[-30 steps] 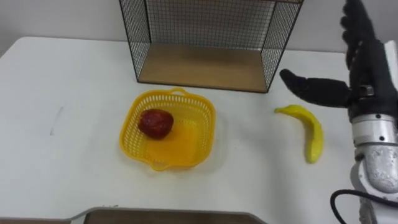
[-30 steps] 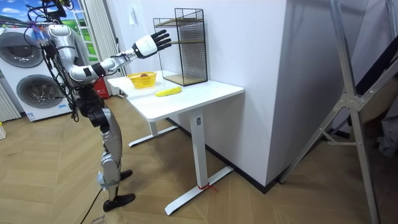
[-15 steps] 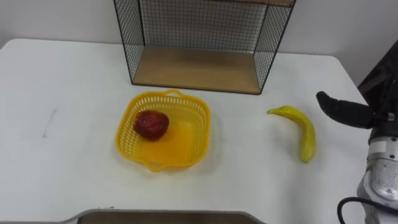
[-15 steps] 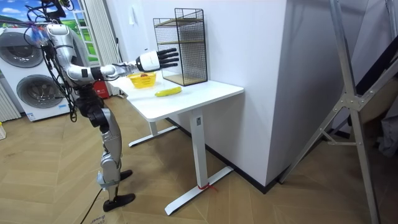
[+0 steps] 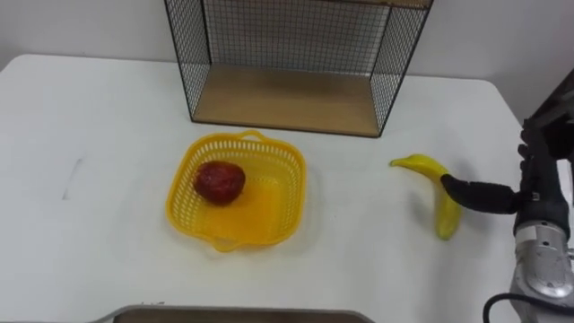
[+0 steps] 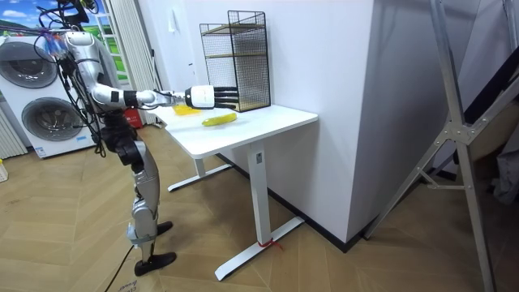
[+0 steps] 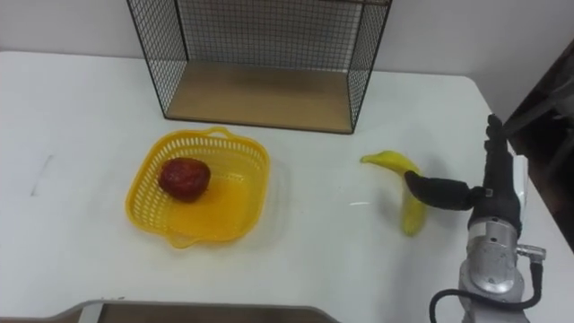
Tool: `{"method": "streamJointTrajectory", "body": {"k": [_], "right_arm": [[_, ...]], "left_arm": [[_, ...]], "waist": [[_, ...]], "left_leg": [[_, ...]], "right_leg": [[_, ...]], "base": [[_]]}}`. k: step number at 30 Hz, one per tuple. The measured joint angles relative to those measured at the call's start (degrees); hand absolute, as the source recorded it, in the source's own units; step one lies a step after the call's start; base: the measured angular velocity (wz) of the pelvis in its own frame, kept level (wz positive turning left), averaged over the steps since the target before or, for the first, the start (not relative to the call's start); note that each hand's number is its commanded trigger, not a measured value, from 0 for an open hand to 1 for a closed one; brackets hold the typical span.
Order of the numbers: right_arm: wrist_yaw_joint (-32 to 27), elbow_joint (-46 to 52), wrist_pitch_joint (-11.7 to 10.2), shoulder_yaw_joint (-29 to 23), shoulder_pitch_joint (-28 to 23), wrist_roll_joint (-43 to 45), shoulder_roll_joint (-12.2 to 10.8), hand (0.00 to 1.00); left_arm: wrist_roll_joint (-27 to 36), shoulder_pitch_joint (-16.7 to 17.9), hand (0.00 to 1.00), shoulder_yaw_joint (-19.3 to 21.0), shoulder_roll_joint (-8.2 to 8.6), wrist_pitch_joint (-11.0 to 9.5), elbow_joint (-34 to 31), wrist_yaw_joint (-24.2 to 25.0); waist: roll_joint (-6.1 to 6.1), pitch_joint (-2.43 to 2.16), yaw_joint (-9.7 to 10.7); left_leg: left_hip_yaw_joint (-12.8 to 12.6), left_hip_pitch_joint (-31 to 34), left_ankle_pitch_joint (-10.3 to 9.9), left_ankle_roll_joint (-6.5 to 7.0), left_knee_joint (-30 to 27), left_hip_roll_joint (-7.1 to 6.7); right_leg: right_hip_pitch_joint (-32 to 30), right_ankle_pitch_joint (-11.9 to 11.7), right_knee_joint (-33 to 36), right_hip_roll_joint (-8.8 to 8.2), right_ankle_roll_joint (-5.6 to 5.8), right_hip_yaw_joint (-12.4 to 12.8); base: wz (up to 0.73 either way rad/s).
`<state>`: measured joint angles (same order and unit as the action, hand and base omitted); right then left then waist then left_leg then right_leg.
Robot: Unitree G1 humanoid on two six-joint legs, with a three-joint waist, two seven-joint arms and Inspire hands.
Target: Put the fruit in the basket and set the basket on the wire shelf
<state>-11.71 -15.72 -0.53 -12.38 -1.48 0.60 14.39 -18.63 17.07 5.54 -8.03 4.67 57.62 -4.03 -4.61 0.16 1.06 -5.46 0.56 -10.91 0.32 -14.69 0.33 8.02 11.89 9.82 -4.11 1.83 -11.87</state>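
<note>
A yellow banana (image 5: pixel 423 165) lies on the white table, right of the yellow basket (image 5: pixel 287 160). A red fruit (image 5: pixel 220 180) sits in the basket's left half. My right hand (image 5: pixel 541 184) hovers edge-on just right of the banana, fingers straight; its thumb (image 5: pixel 478 195) reaches left across the banana's middle, and I cannot tell whether it touches. In the room view the right hand (image 6: pixel 206 96) is stretched flat over the banana (image 6: pixel 219 119). The black wire shelf (image 5: pixel 289 54) with a wooden floor stands behind the basket.
The table (image 5: pixel 90 224) has bare room to the left and front of the basket. Its right edge runs close by my right hand. I stand at the table's long front side; washing machines (image 6: pixel 45 113) are behind me in the room view.
My right hand has dropped from high above the table down to the banana's right side, and its thumb now lies across the banana. Basket and fruit stay put.
</note>
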Motion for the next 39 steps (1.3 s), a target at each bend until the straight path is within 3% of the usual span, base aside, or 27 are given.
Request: {"method": "streamJointTrajectory", "body": {"k": [6,14,18,19,20,21,22,23,26,33,39], "right_arm": [[1.58,-8.33,0.03,0.01,2.88,0.21,1.62,0.0],[4.02,-13.98,0.04,-0.05,3.93,4.15,1.7,0.0],[6.37,-19.96,-1.94,-0.07,5.98,7.66,2.1,0.0],[7.2,-22.22,-2.51,0.14,6.67,7.81,2.5,0.0],[7.56,-23.54,-2.6,0.52,6.96,7.86,2.79,0.1],[8.33,-25.9,-2.65,1.53,8.04,8.01,3.34,0.73],[8.97,-28.1,-2.54,2.15,8.93,8.22,3.72,0.95],[9.21,-28.89,-2.52,2.17,9.22,8.44,3.89,1.0],[9.31,-30.71,-2.5,1.67,9.26,9.4,4.77,1.0],[7.75,-31.89,-2.37,2.1,9.35,14.83,6.47,1.0],[6.5,-31.92,0.42,2.1,10.45,22.02,6.91,1.0]], "left_arm": [[-0.09,-0.61,0.0,1.12,-0.04,-0.04,0.07,0.09],[-1.44,-0.62,0.0,3.88,-0.2,0.01,-0.05,-0.1],[-2.32,-0.78,0.0,4.31,-0.49,0.89,0.06,0.36],[-2.29,-0.7,0.0,4.35,-0.64,1.26,0.14,0.73],[-2.31,-0.73,0.0,4.32,-0.69,1.31,0.25,0.82],[-2.32,-0.92,0.0,4.27,-0.69,1.32,0.43,0.88],[-2.35,-1.31,0.0,4.16,-0.68,1.32,0.8,0.99],[-2.38,-1.53,0.0,4.14,-0.67,1.32,0.95,1.0],[-2.37,-1.99,0.0,4.04,-0.9,1.63,0.98,0.99],[-2.36,-1.21,0.0,3.67,-1.67,2.93,0.9,0.4],[-2.32,-1.34,0.0,3.18,-2.22,2.93,0.73,0.26]], "waist": [[-0.24,0.16,-1.6],[-0.19,0.35,-2.84],[-0.01,0.31,-2.31],[-0.28,0.12,-2.32],[-0.42,0.02,-2.42],[-0.8,-0.02,-2.62],[-1.1,-0.22,-2.87],[-1.16,-0.25,-2.98],[-1.05,-0.33,-2.9],[-0.76,-0.52,-3.27],[-0.83,-0.55,-3.38]], "left_leg": [[0.13,1.37,-0.01,0.01,-0.94,0.06],[0.49,0.8,-0.01,0.02,-1.01,0.05],[0.88,0.76,0.0,0.02,-1.38,0.05],[0.94,0.65,-0.01,0.02,-1.59,0.05],[0.95,0.53,-0.01,0.02,-1.65,0.05],[0.95,0.08,-0.05,0.04,-1.79,0.05],[1.14,-0.03,-0.13,0.12,-2.0,0.05],[1.38,0.06,-0.17,0.15,-2.16,0.03],[2.8,0.86,-0.76,0.31,-4.02,-0.12],[2.78,1.21,-0.75,0.33,-4.8,-0.08],[2.91,0.4,-0.75,0.32,-4.59,-0.15]], "right_leg": [[-1.09,-0.01,0.29,0.03,-0.01,0.04],[-0.44,0.0,0.76,0.01,-0.01,-0.25],[-0.03,0.0,0.67,-0.01,-0.01,-0.95],[0.24,0.0,0.59,0.0,-0.01,-1.02],[0.41,0.0,0.58,0.0,-0.01,-1.04],[0.92,0.0,0.56,0.0,-0.01,-1.04],[1.26,0.0,0.53,0.01,0.0,-0.98],[1.41,0.0,0.48,0.02,0.0,-1.02],[2.01,0.05,-0.26,0.2,0.15,-1.96],[2.18,0.14,-0.26,0.3,0.17,-2.25],[2.99,0.14,-0.25,0.31,0.17,-2.49]], "base": [[0.0],[0.02],[0.04],[0.06],[0.0],[0.0],[0.0],[0.11],[0.2],[0.03],[0.01]]}}
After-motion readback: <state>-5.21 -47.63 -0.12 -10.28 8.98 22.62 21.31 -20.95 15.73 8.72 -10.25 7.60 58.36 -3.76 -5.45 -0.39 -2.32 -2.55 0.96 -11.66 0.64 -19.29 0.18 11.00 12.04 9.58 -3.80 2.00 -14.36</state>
